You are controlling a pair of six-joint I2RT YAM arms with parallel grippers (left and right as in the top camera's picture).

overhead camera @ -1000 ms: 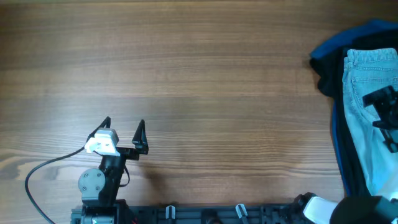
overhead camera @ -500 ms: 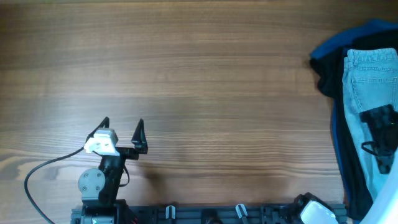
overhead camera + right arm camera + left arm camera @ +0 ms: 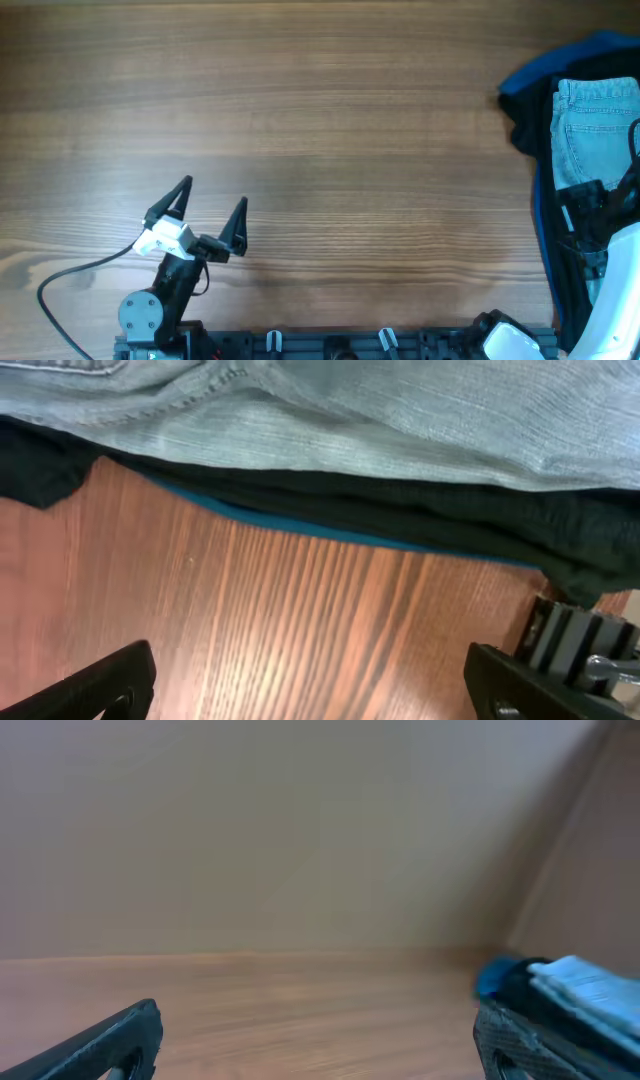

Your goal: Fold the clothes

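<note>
- Pale, faded denim shorts (image 3: pixel 598 130) lie at the far right edge of the bench (image 3: pixel 320 110). They sit on top of the pile, waistband toward the far side, one stitched pocket showing.
- Under them is a black garment (image 3: pixel 528 120), sticking out on the left. A bright-blue garment (image 3: pixel 530 72) shows along the pile's far-left rim.
- Right wrist view shows denim over black, then a thin blue strip at the edge, then bare wood.
- Over the pile's near-left edge is the right gripper (image 3: pixel 308 660), jaws spread wide with nothing between them. Cannot tell whether it touches the cloth.
- Well apart, at the bench's front left, is the left gripper (image 3: pixel 213 192), jaws open and empty.
- A black cable (image 3: pixel 70 275) loops beside the left arm's base.
</note>
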